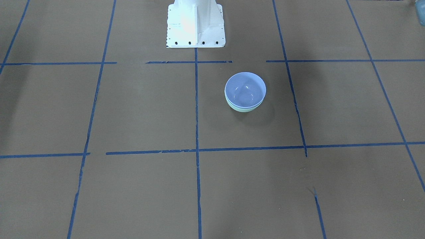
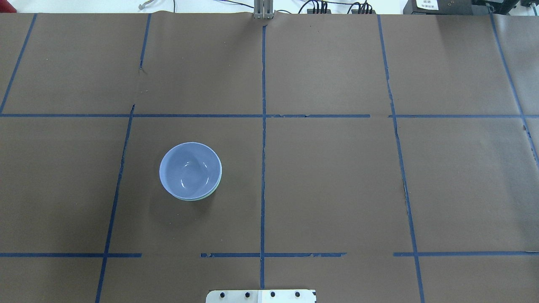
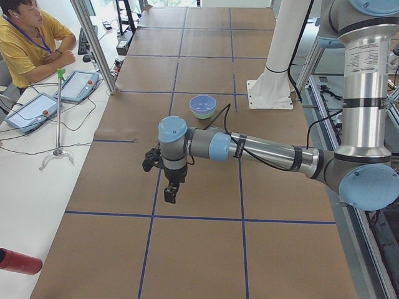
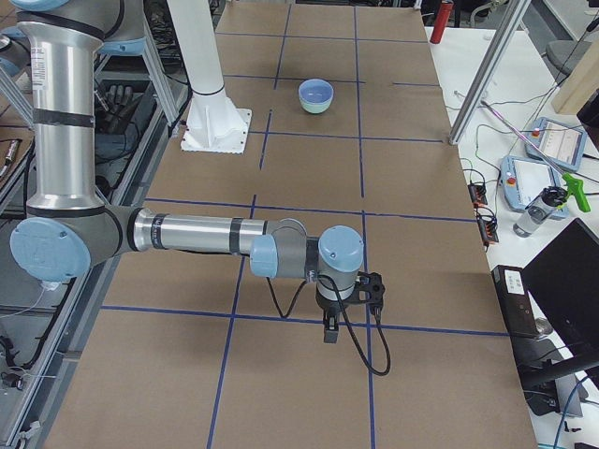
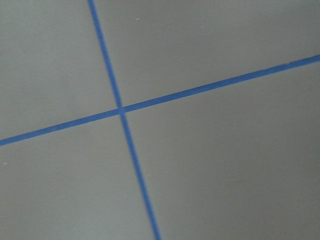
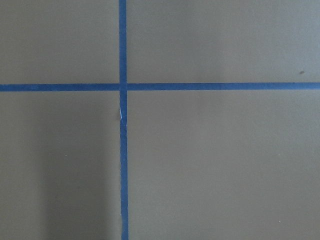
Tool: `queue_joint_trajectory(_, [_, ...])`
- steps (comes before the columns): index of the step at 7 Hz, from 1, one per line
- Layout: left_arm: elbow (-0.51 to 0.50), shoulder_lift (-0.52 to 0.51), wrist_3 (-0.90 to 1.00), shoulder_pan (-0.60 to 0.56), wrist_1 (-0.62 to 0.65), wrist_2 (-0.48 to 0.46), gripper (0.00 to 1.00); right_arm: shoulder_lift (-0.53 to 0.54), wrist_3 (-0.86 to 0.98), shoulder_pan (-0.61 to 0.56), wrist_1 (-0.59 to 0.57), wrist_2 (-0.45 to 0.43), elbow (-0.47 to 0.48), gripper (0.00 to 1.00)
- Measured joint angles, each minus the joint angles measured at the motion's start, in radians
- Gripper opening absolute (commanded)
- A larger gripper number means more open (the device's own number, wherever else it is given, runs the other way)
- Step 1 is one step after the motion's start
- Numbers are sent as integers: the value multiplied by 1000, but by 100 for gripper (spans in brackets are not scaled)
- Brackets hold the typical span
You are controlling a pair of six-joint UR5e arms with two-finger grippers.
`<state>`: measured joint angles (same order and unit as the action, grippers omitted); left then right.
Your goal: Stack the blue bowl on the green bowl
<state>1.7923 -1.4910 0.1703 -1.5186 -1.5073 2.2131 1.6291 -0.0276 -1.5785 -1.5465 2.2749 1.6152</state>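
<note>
Left arm (image 3: 268,152) fills middle of left side view; right arm (image 4: 197,234) likewise in right side view. Left jaws, right jaws: cannot tell if spread or pressed together. Blue bowl (image 1: 245,89) sits nested in green bowl (image 1: 243,109), right of centre on table (image 1: 132,116). Stack looks done. Best course: arms well apart from bowls, no nudging.

The left arm (image 3: 268,151) rises upright, bends at its elbow at 3 o'clock in the left side view, and its forearm runs level toward 9 o'clock. The wrist turns down, so the left gripper (image 3: 169,195) points to 6 o'clock; its jaws are too small to judge. The right arm (image 4: 197,234) mirrors this, forearm toward 3 o'clock. The right gripper (image 4: 329,333) hangs toward 6 o'clock, state unclear.
</note>
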Motion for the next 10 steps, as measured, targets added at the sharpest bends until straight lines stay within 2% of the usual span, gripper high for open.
queue_joint_trajectory(1, [-37, 22, 48, -60, 3, 33, 100, 0, 0, 0, 0, 0, 0, 100])
queue_joint_trajectory(3, [-64, 39, 69, -103, 0, 91, 100, 0, 0, 0, 0, 1, 0, 100])
queue_joint_trajectory(10, [-69, 45, 75, -109, -13, 101, 100, 0, 0, 0, 0, 1, 0, 100])
